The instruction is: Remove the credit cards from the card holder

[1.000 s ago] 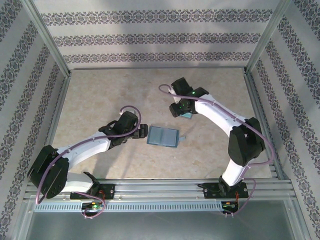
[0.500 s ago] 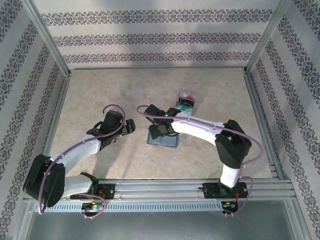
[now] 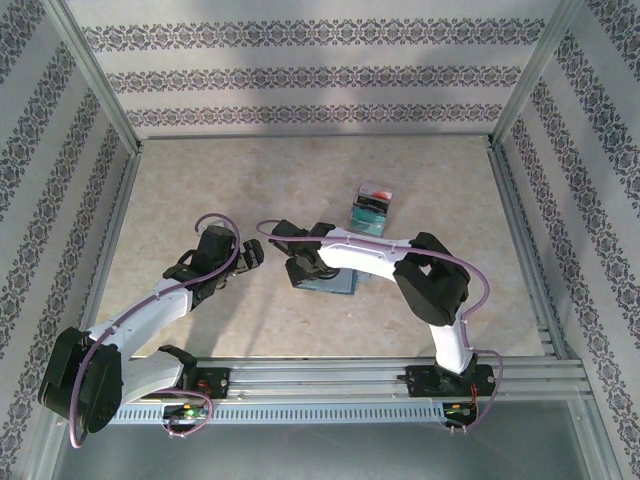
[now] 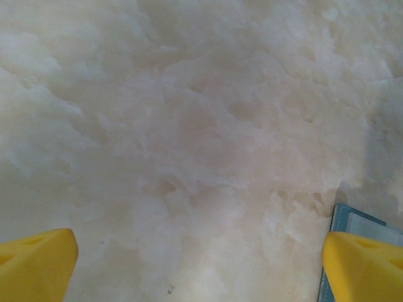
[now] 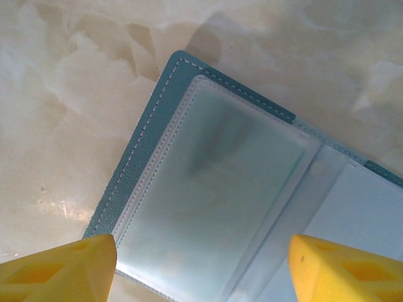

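Card holder [image 3: 337, 284]: lies open and flat near the middle of the worktop [image 3: 200, 190], inside up. It sits under the right gripper [image 5: 201, 270], and one corner shows just beside the left gripper [image 4: 201, 264].
Credit cards [image 3: 372, 205]: a small pile on the worktop beyond the holder, apart from it.
Clear pocket [image 5: 214, 189]: tinted pale green; whether a card remains inside cannot be told.
Right fingers [image 5: 56, 267]: apart, poised over the pocket and clamped on nothing.
Left fingers [image 4: 34, 264]: spread wide over bare worktop, holding nothing.
Step in hand: probably checking or reaching into the pocket for a remaining card.
Doing it well: pin the holder's edge with the left arm. Catch only the card's exposed edge at the pocket mouth, then draw it out low, in line with the pocket.
Risk: pinching the sleeve along with the card would likely lift the whole holder.
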{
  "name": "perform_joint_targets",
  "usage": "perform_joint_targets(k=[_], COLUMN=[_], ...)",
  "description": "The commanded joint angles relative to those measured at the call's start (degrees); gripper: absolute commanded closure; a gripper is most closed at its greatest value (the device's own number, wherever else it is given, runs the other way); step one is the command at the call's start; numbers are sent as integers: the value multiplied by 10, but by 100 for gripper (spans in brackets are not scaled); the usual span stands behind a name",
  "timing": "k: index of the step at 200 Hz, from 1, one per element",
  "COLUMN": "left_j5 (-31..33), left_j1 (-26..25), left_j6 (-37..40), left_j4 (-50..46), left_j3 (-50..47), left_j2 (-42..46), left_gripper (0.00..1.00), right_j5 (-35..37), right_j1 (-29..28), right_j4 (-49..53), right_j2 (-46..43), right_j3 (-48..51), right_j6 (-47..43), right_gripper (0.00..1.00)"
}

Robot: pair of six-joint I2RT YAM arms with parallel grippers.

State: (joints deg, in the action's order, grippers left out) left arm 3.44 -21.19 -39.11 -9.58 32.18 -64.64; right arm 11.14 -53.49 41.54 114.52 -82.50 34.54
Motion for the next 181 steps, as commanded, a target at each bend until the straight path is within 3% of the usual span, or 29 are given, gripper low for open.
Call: perform_joint_targets(k=[1, 72, 137, 181], left_j5=[-3, -8, -20, -35], left_j1=[9, 10, 9, 6], left_j6=[-7, -8, 16, 22], left_j4=[7, 10, 5, 15], left_j3=[-10, -12, -1, -2], left_j2=[9, 9, 24, 24], left_gripper=[1, 1, 1, 1], right_j5=[7, 7, 49, 88], right_j1=[-4, 0, 2, 2], right_j4=[3, -6, -4, 2], right_j2=[17, 28, -17, -50], right_j3=[-8, 16, 49, 69], right_j6=[11, 10, 9, 13], right_gripper=[28, 34, 57, 56])
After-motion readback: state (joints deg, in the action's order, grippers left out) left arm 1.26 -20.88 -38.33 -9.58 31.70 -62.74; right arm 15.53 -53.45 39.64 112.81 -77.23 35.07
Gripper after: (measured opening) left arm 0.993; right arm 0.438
